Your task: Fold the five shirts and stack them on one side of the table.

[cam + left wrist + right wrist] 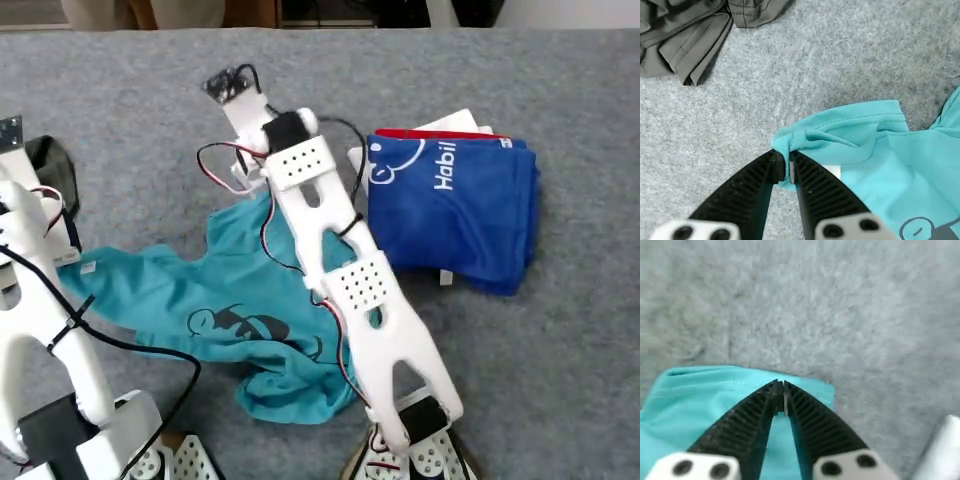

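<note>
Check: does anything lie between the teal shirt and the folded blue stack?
No loose thing. Only the right arm, whose tool is shut on the teal shirt, crosses above the table between it and the blue stack.

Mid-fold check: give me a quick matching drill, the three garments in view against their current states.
Things:
1. teal shirt
2. blue shirt
3. grey garment

States:
A. neatly folded
B. bunched up, free of both hands
C. spread out, its edge pinched by the left hand and the right hand

Pairs: 1-C, 2-A, 3-B
</note>
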{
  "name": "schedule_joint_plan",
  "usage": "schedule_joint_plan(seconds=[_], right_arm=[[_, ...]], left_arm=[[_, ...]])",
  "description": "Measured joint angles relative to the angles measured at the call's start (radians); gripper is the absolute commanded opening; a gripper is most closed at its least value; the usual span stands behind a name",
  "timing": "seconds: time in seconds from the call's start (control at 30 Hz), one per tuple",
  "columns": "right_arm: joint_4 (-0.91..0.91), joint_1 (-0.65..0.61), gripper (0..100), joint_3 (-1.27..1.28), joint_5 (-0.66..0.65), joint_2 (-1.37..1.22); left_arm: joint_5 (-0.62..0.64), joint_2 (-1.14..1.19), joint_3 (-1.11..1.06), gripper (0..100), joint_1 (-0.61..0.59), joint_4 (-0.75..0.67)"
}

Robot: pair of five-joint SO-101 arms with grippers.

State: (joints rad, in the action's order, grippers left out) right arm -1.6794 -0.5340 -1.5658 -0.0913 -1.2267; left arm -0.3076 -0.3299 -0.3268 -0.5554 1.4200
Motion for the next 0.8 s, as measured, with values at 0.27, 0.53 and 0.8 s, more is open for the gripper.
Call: schedule_joint_plan(seconds=[0.27,0.53,0.8], right_arm=[[-0.084,0.0,0.5,0.077,0.0,0.18],[-0.009,-0.026,0.5,0.407,0.043,0.216],[0.265,-0.025,0.2,0.427,0.057,0.061]], left_arm=[[0.0,0.0,-0.077,2,0.0,-0.04],[0.0,0.0,-0.086,2,0.0,-0.063],[0.0,0.0,-0.086,2,0.0,-0.066]])
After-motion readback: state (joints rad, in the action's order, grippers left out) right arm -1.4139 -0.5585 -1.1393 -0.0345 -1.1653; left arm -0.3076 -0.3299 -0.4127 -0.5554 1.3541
